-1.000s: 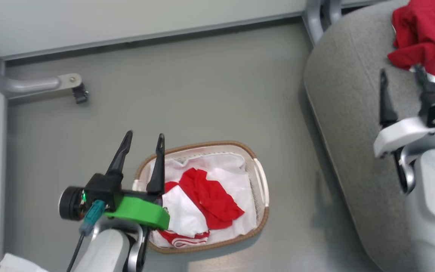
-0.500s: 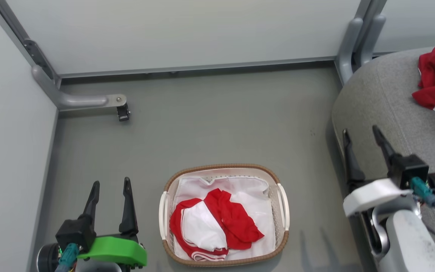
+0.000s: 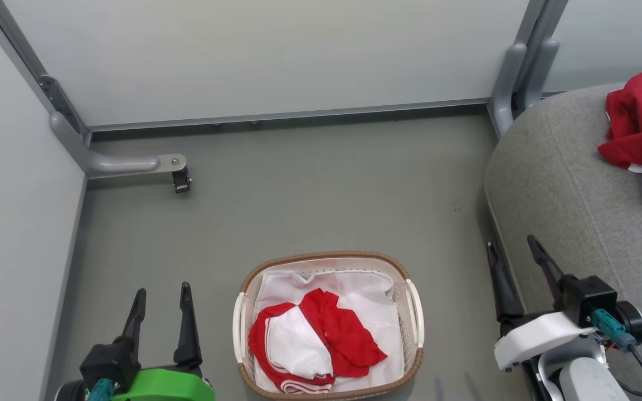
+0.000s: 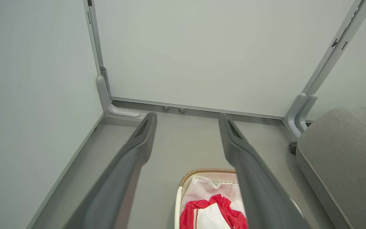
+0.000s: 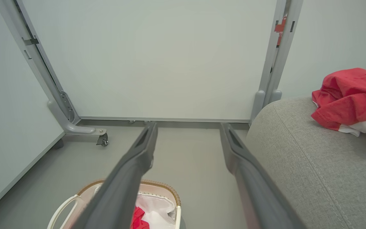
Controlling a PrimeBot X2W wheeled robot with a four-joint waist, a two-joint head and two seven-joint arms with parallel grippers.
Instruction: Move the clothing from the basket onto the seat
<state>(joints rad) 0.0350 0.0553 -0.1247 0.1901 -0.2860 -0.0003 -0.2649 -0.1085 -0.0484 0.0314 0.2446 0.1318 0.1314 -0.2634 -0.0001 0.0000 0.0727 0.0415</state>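
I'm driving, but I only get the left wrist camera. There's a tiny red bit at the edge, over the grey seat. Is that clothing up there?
Observer: Yes. A bunched red garment with white trim lies on the seat.
Operator: Where's my other claw?
Observer: The right claw is open and empty, close by the seat's edge.
Operator: How much is in the basket? I only see its far end.
Observer: The head view shows the whole basket: one red-and-white heap lies toward its near left side.
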